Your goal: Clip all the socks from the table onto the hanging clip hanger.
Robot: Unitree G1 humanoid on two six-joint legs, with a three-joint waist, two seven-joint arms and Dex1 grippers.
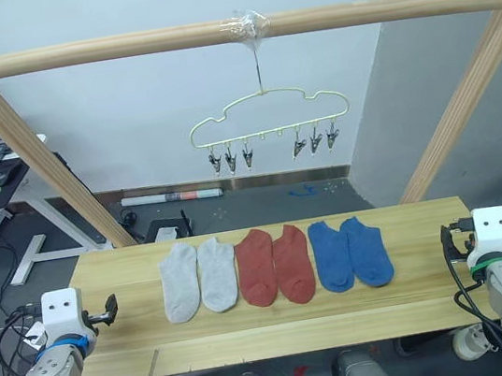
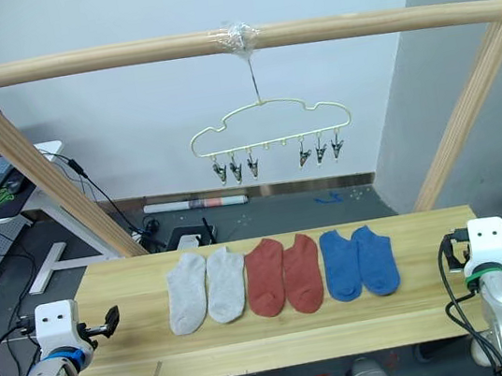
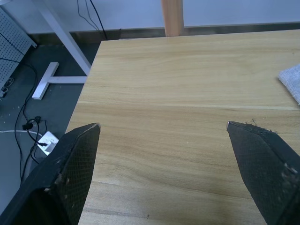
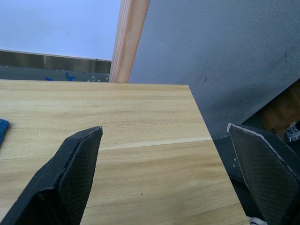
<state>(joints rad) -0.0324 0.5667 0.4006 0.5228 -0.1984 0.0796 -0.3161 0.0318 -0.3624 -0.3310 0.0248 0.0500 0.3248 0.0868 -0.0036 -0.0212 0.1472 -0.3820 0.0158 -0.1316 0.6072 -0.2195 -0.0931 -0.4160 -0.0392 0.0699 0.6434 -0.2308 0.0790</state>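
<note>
Light yellowish wood planks make up the long rectangular bench [image 1: 111, 266], with six short ankle socks laid flat in a row across its middle, toes toward the near edge. Two light grey socks [image 1: 197, 278] sit at 9 o'clock of the row, touching each other; two rust red socks [image 1: 275, 266] hold the centre; two blue socks [image 1: 350, 254] lie at 3 o'clock. Pairs sit just beside one another. Thin pale-yellow wire clip hanger [image 1: 268, 117] with cloud-shaped outline hangs by its hook from a thick round wooden bar [image 1: 117, 48] at 12 o'clock above the socks, well apart from them; small dark metal clips [image 1: 231, 161] dangle in two groups of three, nothing pinched in them. Left claw [image 3: 161, 125] hovers over bare bench near the 9 o'clock end, fingers [image 3: 75, 164] spread wide, a grey sock's edge just in sight. Right claw [image 4: 164, 126] hovers over the 3 o'clock end, also spread wide, empty.
</note>
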